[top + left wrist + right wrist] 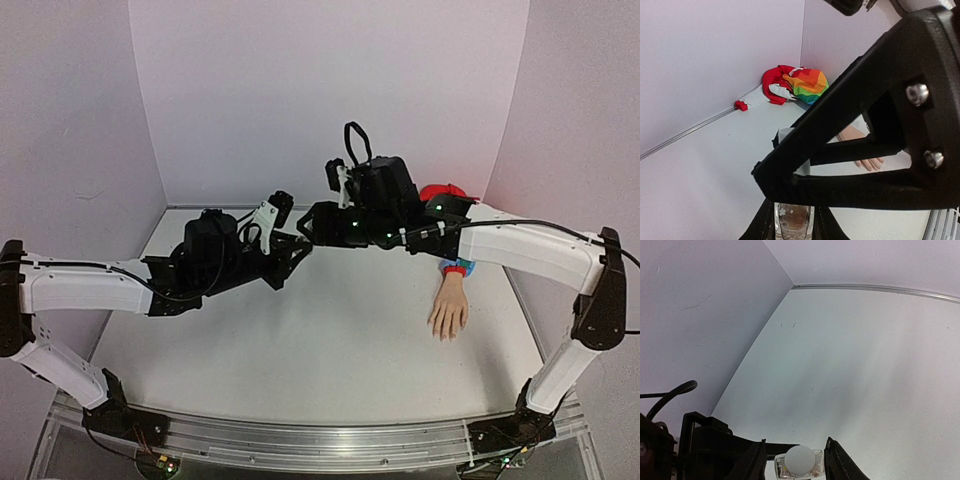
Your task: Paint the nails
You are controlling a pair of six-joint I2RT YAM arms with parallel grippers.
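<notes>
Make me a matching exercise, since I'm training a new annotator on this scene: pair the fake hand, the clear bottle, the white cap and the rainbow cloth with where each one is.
Things:
1. fake hand
2. clear bottle
3. white cap
4. rainbow cloth

Places:
A. between the left gripper's fingers
B. bunched at the table's far edge
C. between the right gripper's fingers
D. lying flat on the table's right side, fingers toward the near edge

Pairs: 1-D, 2-A, 3-C, 4-B
</notes>
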